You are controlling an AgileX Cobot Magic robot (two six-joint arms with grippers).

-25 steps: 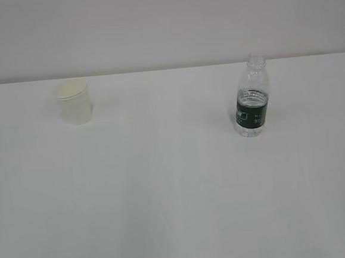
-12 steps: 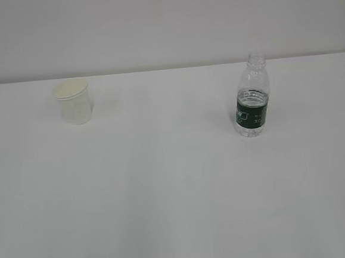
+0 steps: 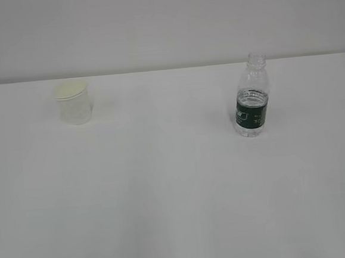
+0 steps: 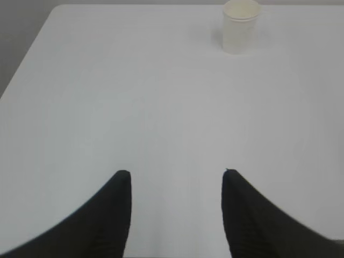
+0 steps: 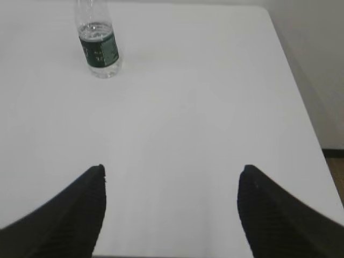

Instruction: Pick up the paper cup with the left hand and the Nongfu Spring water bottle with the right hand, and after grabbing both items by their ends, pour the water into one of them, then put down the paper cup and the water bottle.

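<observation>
1. Paper cup upright on white counter, at 10 o'clock in exterior view.
2. Nongfu Spring water bottle upright at 2 o'clock, capless, water low inside, well apart from cup.
3. Left claw released, empty, cup far ahead at 1 o'clock.
4. Right claw released wide, empty, bottle at 11 o'clock.

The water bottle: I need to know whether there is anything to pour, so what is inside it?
The water bottle holds clear water, its surface near the label's top. Its neck is capless. The label hides part of the contents.
</observation>
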